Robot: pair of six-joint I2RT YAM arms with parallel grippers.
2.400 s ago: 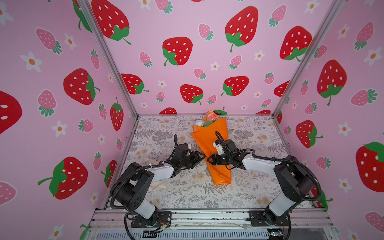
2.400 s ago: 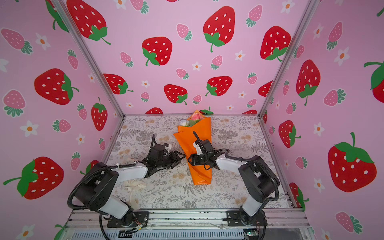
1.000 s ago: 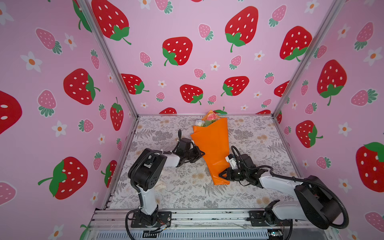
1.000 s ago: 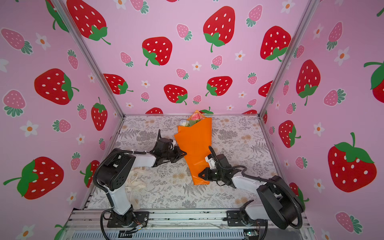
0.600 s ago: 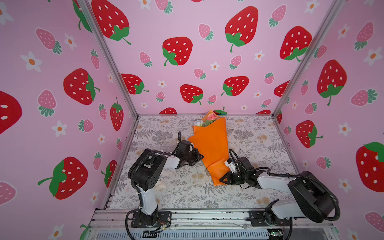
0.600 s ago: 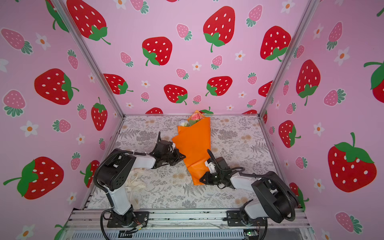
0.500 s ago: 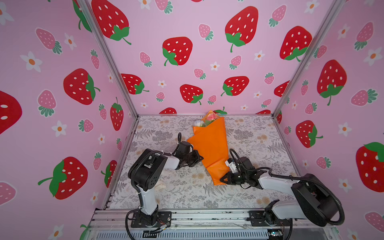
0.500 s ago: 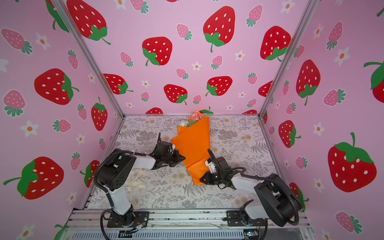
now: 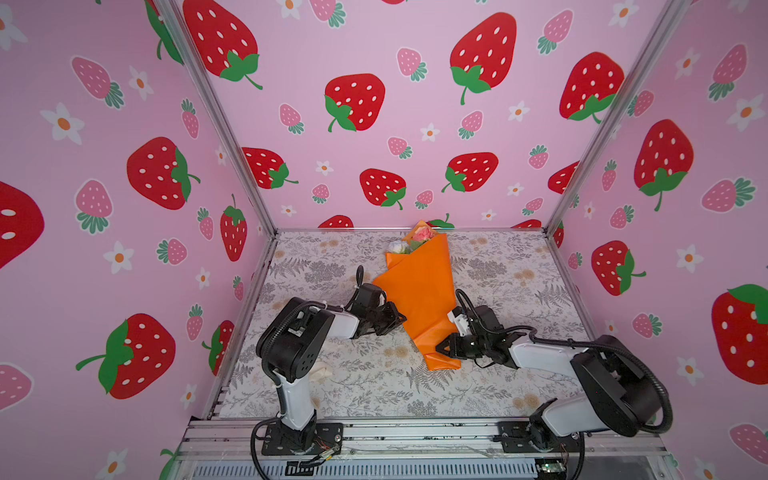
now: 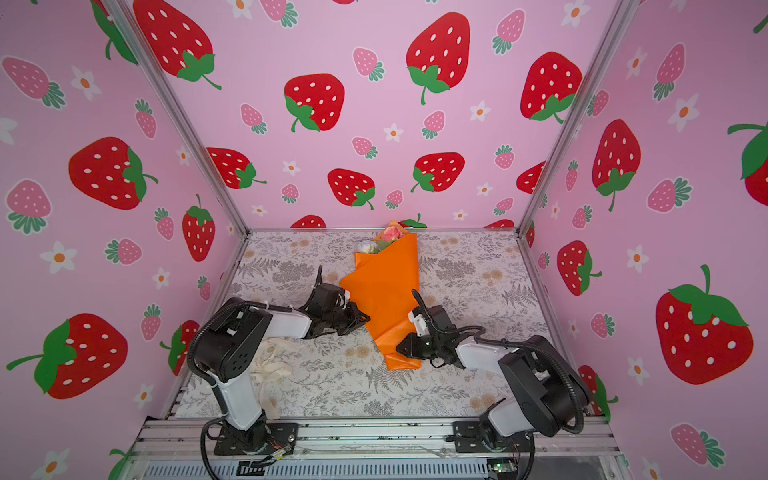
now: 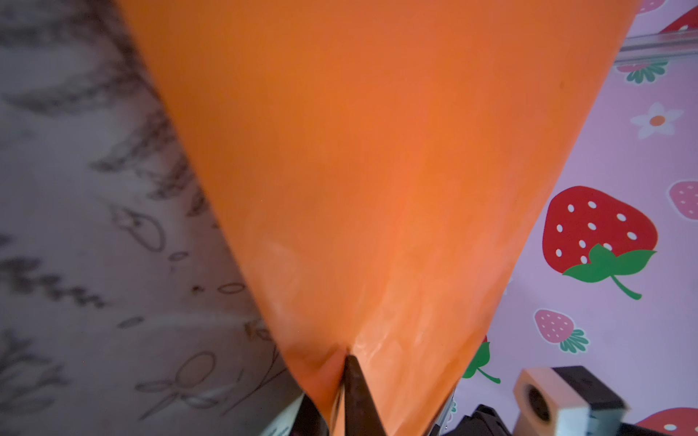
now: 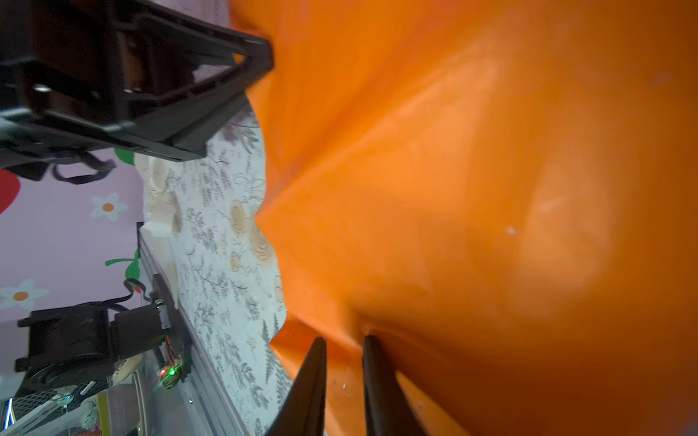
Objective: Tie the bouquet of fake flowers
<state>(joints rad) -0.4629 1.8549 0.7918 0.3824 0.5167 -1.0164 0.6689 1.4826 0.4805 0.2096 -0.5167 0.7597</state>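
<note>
Both top views show the orange wrapper [image 9: 419, 291] flared further left, pinched by the nearly closed left gripper [image 9: 400, 319]; the right gripper [image 9: 440, 347], equally narrow, nips its lower end; the bouquet of fake flowers [image 9: 419, 237] remains untied.

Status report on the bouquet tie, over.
Left gripper pinching orange wrapping paper at its side edge; right gripper clamped on its bottom end. Bouquet of fake flowers wrapped, untied. Cream ribbon apart, by left arm base.
</note>
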